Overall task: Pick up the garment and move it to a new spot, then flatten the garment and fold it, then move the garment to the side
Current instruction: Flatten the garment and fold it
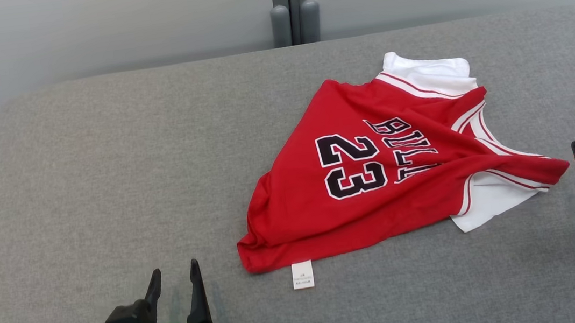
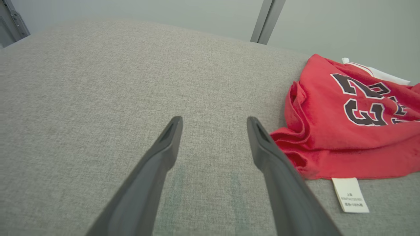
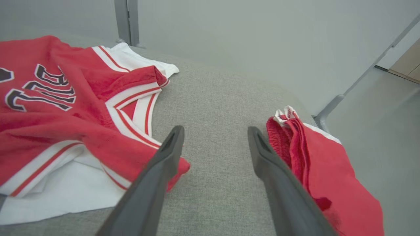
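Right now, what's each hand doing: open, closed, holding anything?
Left hand: open, empty.
Right hand: open, empty; the jersey lies unheld.

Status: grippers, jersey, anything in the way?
Left gripper open, right gripper open, both empty. Jersey bunched on table, not folded. Second red garment beside right gripper.

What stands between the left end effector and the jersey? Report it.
Nothing visible. The left end effector is open, and plain table surface lies between it and the jersey, whose hem corner sits just to its right.
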You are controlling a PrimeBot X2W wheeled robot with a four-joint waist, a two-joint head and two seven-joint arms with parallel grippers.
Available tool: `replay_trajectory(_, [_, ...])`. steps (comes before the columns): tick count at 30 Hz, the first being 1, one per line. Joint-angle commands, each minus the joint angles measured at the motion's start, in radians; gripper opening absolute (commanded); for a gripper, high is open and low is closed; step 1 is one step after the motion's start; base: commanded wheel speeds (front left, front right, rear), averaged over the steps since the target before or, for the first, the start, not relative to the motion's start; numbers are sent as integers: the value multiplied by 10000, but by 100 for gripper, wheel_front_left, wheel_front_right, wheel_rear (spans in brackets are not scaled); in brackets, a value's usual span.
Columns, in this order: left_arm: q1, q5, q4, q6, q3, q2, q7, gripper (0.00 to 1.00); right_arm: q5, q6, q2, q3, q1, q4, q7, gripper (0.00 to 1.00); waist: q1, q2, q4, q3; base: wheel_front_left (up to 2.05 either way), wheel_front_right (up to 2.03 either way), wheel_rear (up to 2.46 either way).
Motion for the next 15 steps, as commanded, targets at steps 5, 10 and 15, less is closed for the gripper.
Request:
replay_trajectory(5, [318,559,-286,-15,-23,35,0,100,-723,-12,1143,-1015,305,-1376,-161,100,0,0,-233,-326,0,0,0])
replay_trajectory(10, [494,1232,-523,-67,10,38,1,100,-1039,-12,2413,-1206,1152,-2834,-165,100,0,0,-359,-621,0,0,0])
replay_trajectory(15, [654,1607,-625,-49,134,38,1,100,-1021,-12,3212,-1251,2019,-3206,-168,100,0,0,-440,-837,0,0,0])
